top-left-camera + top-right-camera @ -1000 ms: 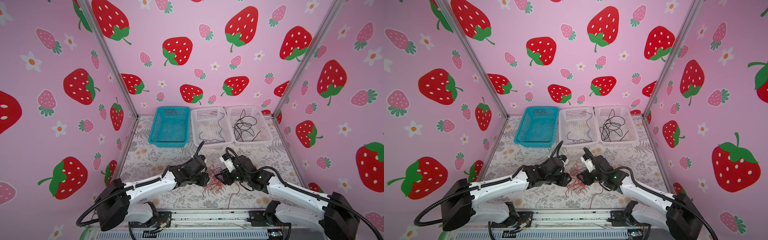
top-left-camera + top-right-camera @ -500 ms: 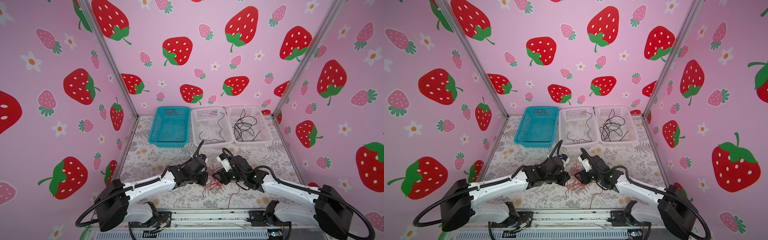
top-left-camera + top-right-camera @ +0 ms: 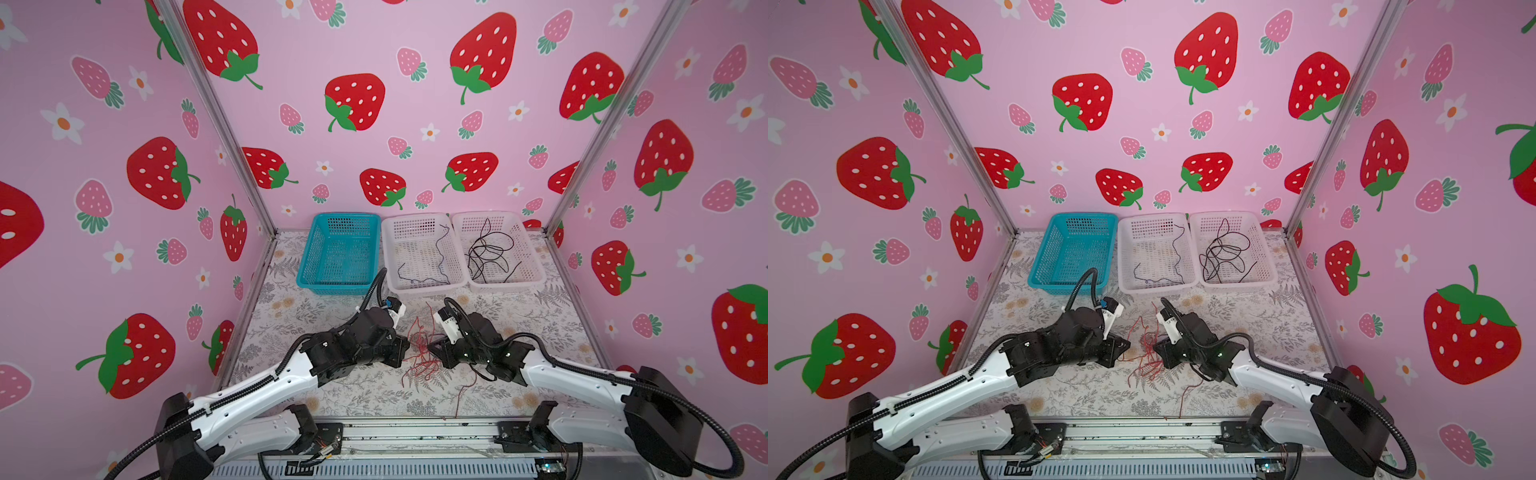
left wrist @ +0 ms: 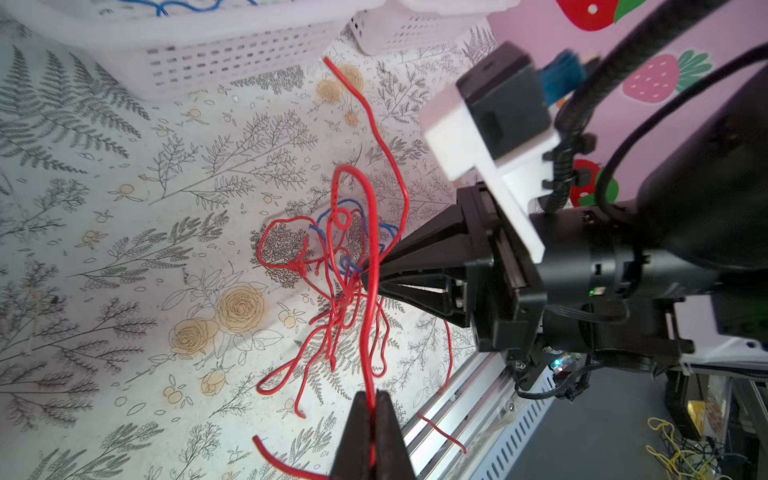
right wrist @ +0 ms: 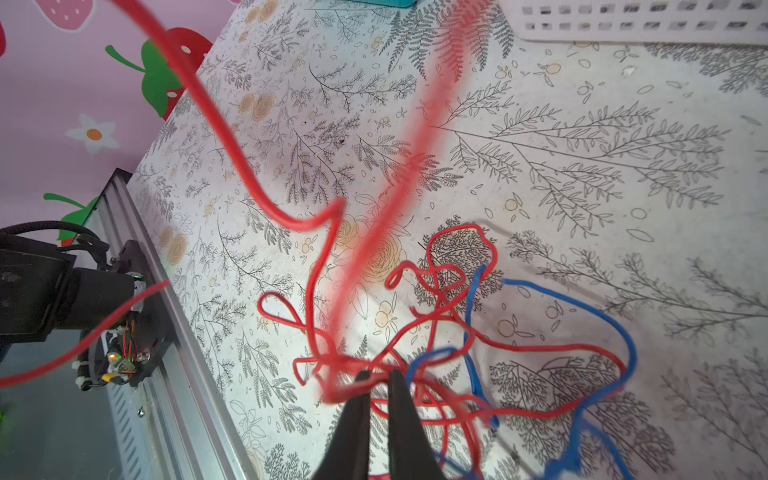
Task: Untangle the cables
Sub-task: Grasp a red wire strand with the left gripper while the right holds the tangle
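A tangle of red cables point(image 3: 420, 353) point(image 3: 1148, 353) lies mid-table between my two grippers in both top views. A blue cable point(image 5: 623, 332) point(image 4: 332, 208) runs through it. My left gripper point(image 4: 371, 395) point(image 3: 407, 348) is shut on one red cable point(image 4: 370, 324), which runs slack from the tips down into the knot. My right gripper point(image 5: 377, 376) point(image 3: 430, 348) comes in from the opposite side. Its fingers point(image 4: 415, 266) are pinched on red strands at the knot's core, with only a narrow slit between the tips.
Three baskets stand at the back: an empty blue one point(image 3: 347, 216), a white one point(image 3: 419, 291) holding a dark blue cable point(image 3: 440, 253), and a white one point(image 3: 507, 286) holding black cables point(image 3: 488, 251). A loose red strand point(image 3: 461, 395) trails to the metal front rail point(image 3: 415, 432).
Both grippers went from open to shut. The left gripper moved up, and the right one hardly moved. The red cables are now drawn up between them.
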{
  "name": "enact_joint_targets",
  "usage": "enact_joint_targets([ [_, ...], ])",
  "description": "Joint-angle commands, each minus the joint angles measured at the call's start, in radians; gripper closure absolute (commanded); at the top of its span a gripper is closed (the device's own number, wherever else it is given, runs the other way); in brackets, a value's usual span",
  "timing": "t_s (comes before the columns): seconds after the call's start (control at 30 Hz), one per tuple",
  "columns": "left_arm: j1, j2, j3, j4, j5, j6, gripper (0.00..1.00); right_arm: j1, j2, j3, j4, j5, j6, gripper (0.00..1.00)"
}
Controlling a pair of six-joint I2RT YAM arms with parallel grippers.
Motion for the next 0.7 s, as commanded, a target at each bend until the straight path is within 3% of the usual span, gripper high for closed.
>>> enact_joint_targets([
  [0.0,0.007,-0.058,0.099,-0.094,-0.064,0.021,1.00,0.004,0.000,-0.026,-0.008,0.039,0.005,0.92],
  [0.17,0.010,-0.148,0.188,-0.168,-0.127,0.036,1.00,0.004,-0.007,-0.044,0.007,0.048,0.010,0.93],
  [0.4,0.013,-0.194,0.275,-0.193,-0.096,0.024,1.00,0.004,-0.011,-0.059,0.054,0.023,0.000,0.86],
  [0.67,0.016,-0.201,0.294,-0.221,-0.114,0.008,1.00,0.004,-0.251,-0.123,0.161,-0.074,-0.014,0.66],
])
